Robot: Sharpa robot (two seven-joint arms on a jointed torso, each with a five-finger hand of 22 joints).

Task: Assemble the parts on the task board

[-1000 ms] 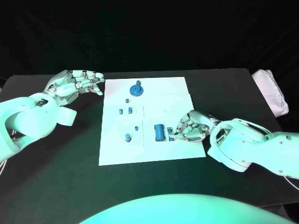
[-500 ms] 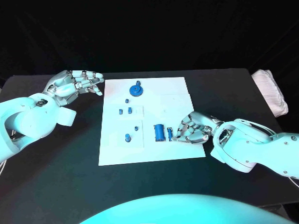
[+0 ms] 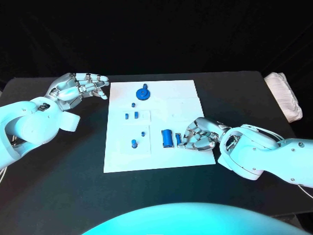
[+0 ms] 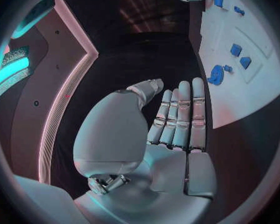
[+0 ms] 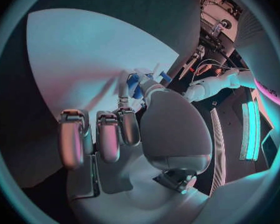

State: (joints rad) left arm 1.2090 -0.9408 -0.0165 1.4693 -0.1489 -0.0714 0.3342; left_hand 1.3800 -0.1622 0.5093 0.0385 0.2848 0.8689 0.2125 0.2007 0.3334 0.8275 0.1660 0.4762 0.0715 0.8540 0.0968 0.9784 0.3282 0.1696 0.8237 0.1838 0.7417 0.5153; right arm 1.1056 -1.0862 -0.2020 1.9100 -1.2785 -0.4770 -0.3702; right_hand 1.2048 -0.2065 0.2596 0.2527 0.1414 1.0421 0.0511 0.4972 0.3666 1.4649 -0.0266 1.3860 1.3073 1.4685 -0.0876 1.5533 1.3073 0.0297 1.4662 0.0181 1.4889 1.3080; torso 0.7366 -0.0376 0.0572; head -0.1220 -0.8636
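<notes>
The white task board [image 3: 156, 156] lies mid-table with several blue parts on it: a gear-like piece [image 3: 142, 93] at the far end, small pieces [image 3: 132, 116] in the middle, a short cylinder [image 3: 167, 138] and a thin bar [image 3: 178, 139] near the right side. My right hand [image 3: 199, 135] hovers over the board with its fingers curled, and thumb and a finger pinch the thin bar [image 5: 135, 86]. My left hand [image 3: 79, 88] hovers open off the board's far left corner, its fingers [image 4: 179, 115] straight, with the gear-like piece [image 4: 216, 74] ahead of it.
A folded white cloth [image 3: 283, 95] lies at the table's right edge. Black table [image 3: 72, 166] surrounds the board on all sides. The left forearm [image 3: 22, 129] stretches over the table's left part.
My right hand has edged slightly left toward the thin bar and cylinder. The left hand and the other parts have stayed in place.
</notes>
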